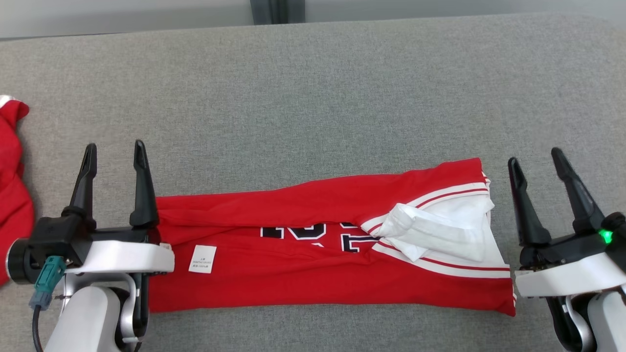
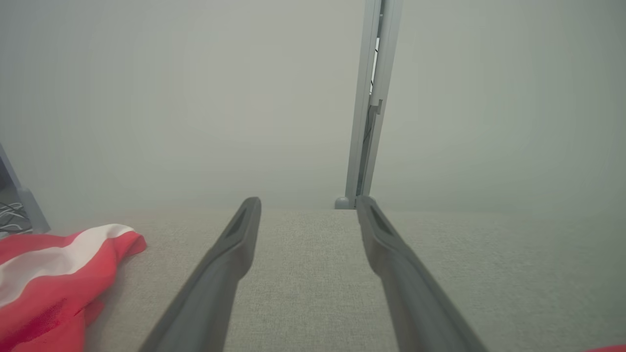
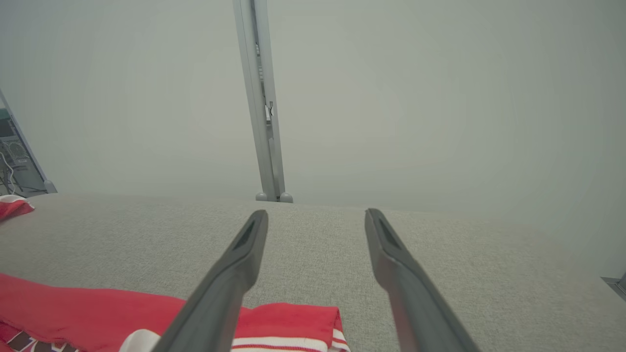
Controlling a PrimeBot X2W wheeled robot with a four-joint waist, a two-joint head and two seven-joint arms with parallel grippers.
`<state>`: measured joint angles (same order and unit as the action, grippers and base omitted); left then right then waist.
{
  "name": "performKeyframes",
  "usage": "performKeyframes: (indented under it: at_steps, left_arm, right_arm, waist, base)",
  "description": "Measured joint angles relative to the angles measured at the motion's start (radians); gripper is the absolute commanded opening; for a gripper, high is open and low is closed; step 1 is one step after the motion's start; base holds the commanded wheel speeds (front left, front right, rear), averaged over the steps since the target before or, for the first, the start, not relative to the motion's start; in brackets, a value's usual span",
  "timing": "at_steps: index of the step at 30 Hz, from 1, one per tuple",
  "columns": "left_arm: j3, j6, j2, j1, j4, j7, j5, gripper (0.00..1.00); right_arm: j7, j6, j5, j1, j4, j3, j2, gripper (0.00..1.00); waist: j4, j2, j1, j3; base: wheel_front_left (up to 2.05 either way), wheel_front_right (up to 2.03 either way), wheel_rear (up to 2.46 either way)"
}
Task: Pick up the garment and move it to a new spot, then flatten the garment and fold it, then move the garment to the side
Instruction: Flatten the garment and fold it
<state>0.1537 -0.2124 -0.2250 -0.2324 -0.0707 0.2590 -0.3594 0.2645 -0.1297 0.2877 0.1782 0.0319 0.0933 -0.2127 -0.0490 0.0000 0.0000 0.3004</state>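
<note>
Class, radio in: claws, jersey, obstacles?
Left claw open, empty. Right claw open, empty. Red jersey folded, flat between them. Second red garment far left, apart.

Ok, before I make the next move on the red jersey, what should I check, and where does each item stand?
1. Left gripper open and empty: ok.
2. Right gripper open and empty: ok.
3. Jersey folded into a long band between the two grippers: ok.
4. Fold lying flat: not ok. The white fabric near the right end is bunched up.
5. Room at the side: ok on the right. On the left, a second red garment lies at the edge of the table, apart from the jersey.
6. Lower layers smooth underneath: cannot tell.
</note>
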Motion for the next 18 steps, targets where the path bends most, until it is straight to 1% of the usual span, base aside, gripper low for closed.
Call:
performKeyframes:
  at_steps: [3, 9, 18]
  left_arm:
    - [-0.003, 0.001, -0.015, 0.022, -0.013, 0.0, 0.023, 1.0]
    - [0.003, 0.009, -0.019, 0.065, -0.026, 0.0, 0.03, 1.0]
    - [0.013, 0.017, -0.018, 0.066, -0.034, 0.0, 0.023, 1.0]
  right_arm:
    - [0.0, 0.0, -0.019, -0.014, 0.021, 0.001, 0.002, 1.0]
    - [0.0, 0.0, -0.023, -0.045, 0.046, -0.01, 0.012, 1.0]
    - [-0.017, 0.0, -0.013, -0.047, 0.051, -0.012, 0.015, 1.0]
  waist:
    - [0.003, 0.0, 0.0, -0.012]
    - [0.016, 0.0, 0.0, -0.031]
    - [0.024, 0.0, 0.0, -0.037]
  base:
    - [0.0, 0.0, 0.0]
    - [0.0, 0.0, 0.0]
    - [0.0, 0.0, 0.0]
